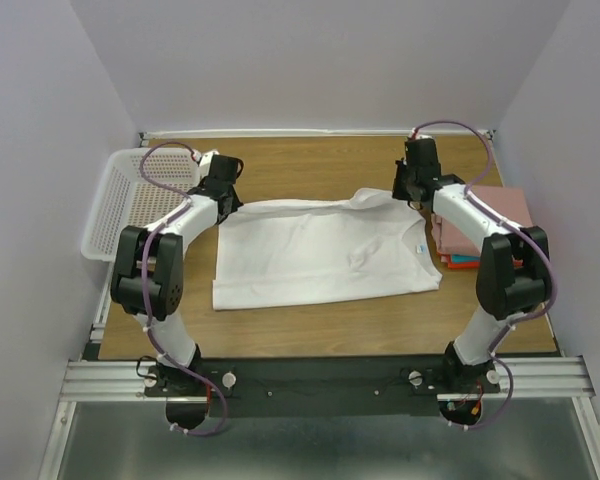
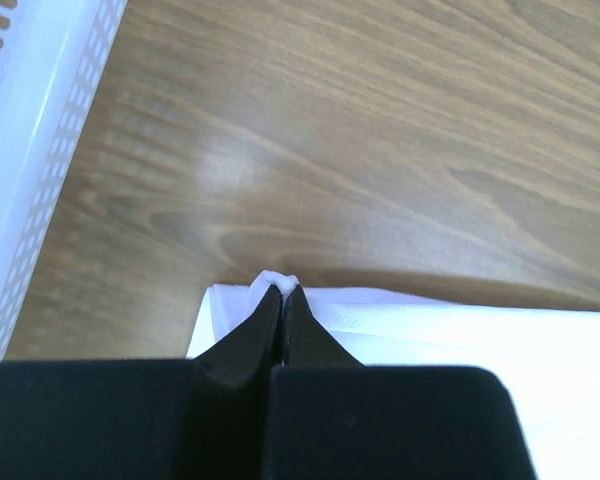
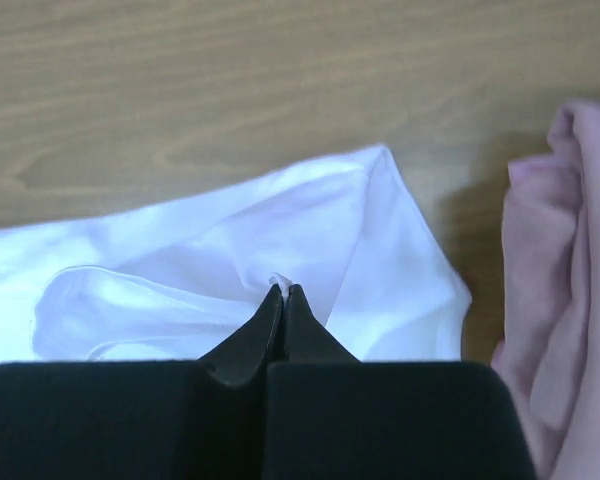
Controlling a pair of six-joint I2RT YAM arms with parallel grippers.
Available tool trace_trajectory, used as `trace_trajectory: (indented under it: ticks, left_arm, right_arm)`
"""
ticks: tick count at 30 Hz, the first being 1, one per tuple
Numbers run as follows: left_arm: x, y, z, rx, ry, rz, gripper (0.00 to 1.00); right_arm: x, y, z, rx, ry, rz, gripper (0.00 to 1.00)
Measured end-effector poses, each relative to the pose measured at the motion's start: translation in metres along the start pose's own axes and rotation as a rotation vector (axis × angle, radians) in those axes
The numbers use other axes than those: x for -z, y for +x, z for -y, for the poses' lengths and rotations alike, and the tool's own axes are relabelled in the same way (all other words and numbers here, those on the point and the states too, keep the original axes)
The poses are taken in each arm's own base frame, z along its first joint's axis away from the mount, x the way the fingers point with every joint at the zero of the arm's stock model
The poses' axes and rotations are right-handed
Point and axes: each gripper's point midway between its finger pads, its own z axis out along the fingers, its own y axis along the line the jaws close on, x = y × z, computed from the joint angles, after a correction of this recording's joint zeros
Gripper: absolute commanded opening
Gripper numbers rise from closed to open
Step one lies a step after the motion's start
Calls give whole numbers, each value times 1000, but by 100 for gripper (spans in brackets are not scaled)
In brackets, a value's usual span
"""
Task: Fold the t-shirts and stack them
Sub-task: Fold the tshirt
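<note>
On the wooden table [image 1: 310, 165], white shirt [image 1: 320, 250] spread flat at centre, pinched at both far corners.
At 10 o'clock, white basket [image 1: 115, 205]; beside it, left gripper [image 2: 283, 290] clenched on the shirt's far-left corner. At 1 o'clock, right gripper [image 3: 283, 292] clenched on a raised fold of cloth. At 3 o'clock, pink shirt [image 1: 500, 205] stacked on red-orange and blue ones [image 1: 463, 262].

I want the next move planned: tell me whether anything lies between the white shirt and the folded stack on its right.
Nothing visible lies between them: only a strip of bare table separates the white shirt from the pink-topped stack. The left gripper and right gripper are shut on the shirt's far edge.
</note>
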Motion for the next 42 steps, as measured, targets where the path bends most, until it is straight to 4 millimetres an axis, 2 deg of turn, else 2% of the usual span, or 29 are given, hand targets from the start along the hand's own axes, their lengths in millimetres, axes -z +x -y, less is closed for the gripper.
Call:
trace_trajectory:
  ticks: [5,10,19,24,32,34,35,36,38,39,40,41,42]
  left_arm:
    - [26,10,-3,12,36,28,0]
    - [49,24,-9,28,62,44,0]
    - [72,56,-7,28,113,46,0]
    - [80,71,-15,53,111,47,0]
    - [81,75,-31,108,50,67,0]
    - [81,76,-35,118,32,68,5]
    - [81,77,-36,121,24,67,17]
    - [81,78,-37,123,20,65,29]
    - [81,81,-41,133,13,60,38]
    - [82,84,-43,136,8,56,41]
    - [83,87,-45,139,5,52,44]
    - [84,90,-48,142,1,47,54]
    - [85,93,-51,144,-6,41,59]
  right_arm:
    - [31,28,11,-34,3,-15,0]
    - [58,41,16,-69,-9,6,0]
    - [101,69,28,-135,-21,41,1]
    - [109,84,32,-145,-27,33,0]
    - [108,126,37,-154,-29,-48,2]
    - [108,136,38,-156,-29,-67,9]
    - [108,142,39,-157,-27,-79,14]
    - [108,148,40,-162,-25,-91,23]
    - [108,159,40,-174,-31,-112,34]
    - [109,165,40,-179,-35,-127,48]
    - [110,170,39,-185,-40,-139,52]
    - [110,175,38,-189,-50,-150,55]
    - [112,180,35,-206,-68,-163,75]
